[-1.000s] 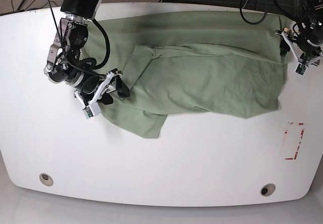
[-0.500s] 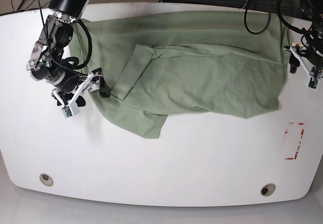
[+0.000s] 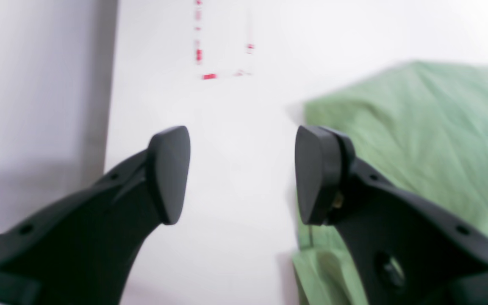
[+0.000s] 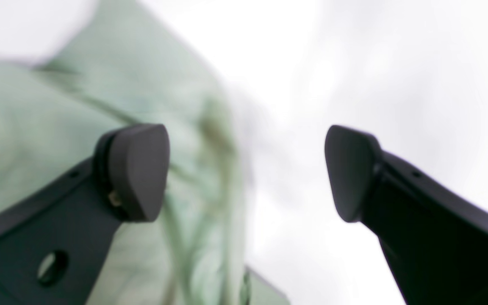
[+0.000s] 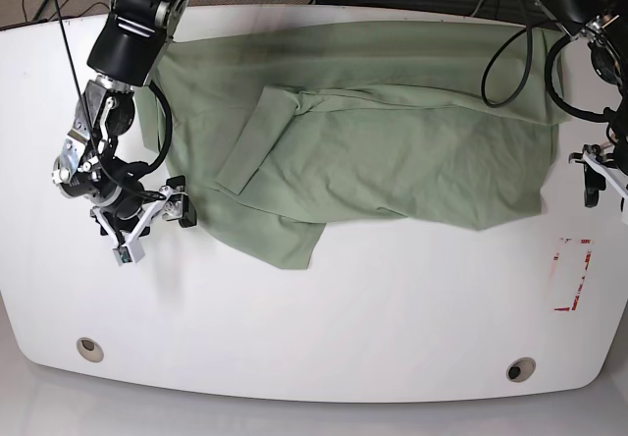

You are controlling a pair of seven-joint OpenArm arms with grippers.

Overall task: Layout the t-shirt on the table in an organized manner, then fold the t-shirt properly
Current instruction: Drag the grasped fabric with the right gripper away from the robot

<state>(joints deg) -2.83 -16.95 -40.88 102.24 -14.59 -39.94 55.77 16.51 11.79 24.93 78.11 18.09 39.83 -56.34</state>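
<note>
T-shirt (image 5: 392,132) lies spread across the far half of the table (image 5: 343,318), 1 sleeve flopped inward, unfolded, while left gripper (image 5: 596,176) and right gripper (image 5: 147,225) gape empty beside it.

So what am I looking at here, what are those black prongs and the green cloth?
These are three cameras on one two-armed robot. The overhead picture shows a white table with a green t-shirt spread on it, partly folded over itself. The other two pictures come from cameras on the wrists, looking out between each gripper's two black fingers, the prongs you noticed. The left gripper stands open over bare table beside the shirt's edge, near a red-marked rectangle. The right gripper is open too, at the shirt's other side. Neither holds anything.
</note>
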